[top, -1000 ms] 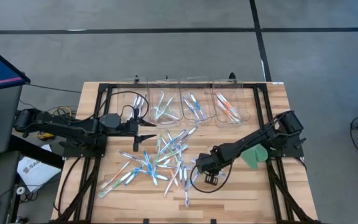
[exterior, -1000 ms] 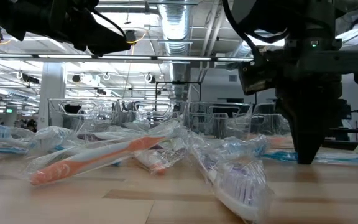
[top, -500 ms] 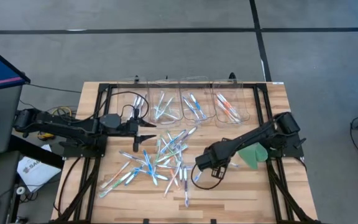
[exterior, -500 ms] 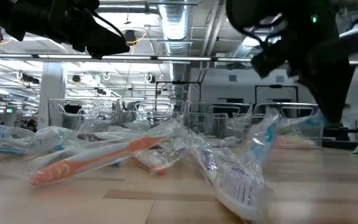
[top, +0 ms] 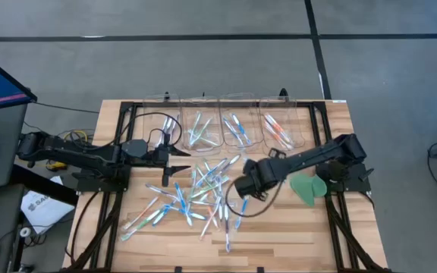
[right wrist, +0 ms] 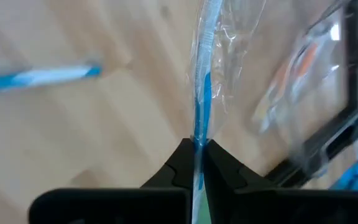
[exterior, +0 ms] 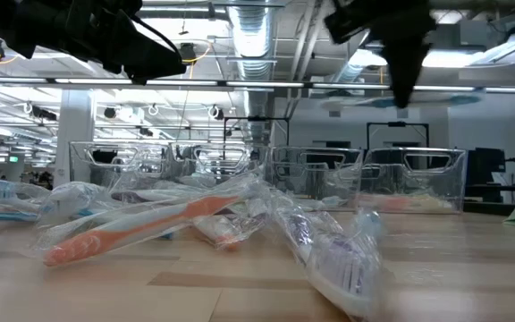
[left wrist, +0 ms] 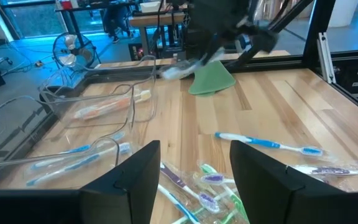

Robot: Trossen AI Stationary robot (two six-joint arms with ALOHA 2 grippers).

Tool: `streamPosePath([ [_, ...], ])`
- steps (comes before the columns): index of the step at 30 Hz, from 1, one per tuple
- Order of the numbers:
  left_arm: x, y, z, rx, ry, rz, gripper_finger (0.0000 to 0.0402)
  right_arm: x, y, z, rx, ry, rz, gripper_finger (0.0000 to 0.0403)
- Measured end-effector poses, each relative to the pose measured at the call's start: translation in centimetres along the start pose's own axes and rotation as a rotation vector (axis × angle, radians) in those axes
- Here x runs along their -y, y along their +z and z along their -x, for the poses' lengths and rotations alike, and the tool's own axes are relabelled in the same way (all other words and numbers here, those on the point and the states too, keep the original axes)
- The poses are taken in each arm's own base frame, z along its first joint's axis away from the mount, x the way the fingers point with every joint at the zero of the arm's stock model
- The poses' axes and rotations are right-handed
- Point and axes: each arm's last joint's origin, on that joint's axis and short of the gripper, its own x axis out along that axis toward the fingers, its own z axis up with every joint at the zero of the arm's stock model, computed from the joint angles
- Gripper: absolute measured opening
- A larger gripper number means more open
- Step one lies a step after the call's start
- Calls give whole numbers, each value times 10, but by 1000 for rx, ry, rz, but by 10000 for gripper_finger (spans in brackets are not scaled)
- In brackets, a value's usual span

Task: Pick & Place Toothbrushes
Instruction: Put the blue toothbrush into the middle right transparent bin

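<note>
**Right arm lifting a blue brush**

Rising off the table (top: 317, 227) since a second ago, the right gripper (right wrist: 194, 149) is now hanging above the pile (top: 196, 193) — fingers pinching a wrapped blue toothbrush (right wrist: 202, 87). Bins (top: 234, 129) are sitting beyond, a green disc (top: 307, 187) beside. Left gripper (left wrist: 191, 168) is hovering near the bins, fingers spread.

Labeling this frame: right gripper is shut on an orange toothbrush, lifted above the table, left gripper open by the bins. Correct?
Not orange. The right wrist view shows the right gripper shut on a blue toothbrush in a clear wrapper. The rest holds: it is lifted, and the left gripper is open by the bins.
</note>
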Motion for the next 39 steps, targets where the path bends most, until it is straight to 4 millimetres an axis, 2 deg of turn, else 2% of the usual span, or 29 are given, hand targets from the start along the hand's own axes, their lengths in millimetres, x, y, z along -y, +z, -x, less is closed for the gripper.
streamPosePath([
  [11,0,0,0,0,0,0,186,73,69,-9,143,42,-111,14],
  [16,0,0,0,0,0,0,186,111,99,-24,230,88,-130,12],
  [20,0,0,0,-3,0,0,186,143,114,-39,249,132,-187,12],
  [24,0,-1,0,-14,-1,-1,186,163,119,-52,229,144,-242,12],
  [29,0,-3,0,-27,-2,-3,186,163,125,-71,179,152,-244,12],
  [34,0,-3,0,-30,-3,-3,186,155,135,-92,130,173,-211,13],
  [39,1,-3,0,-29,-17,-2,186,149,141,-100,128,200,-162,43],
])
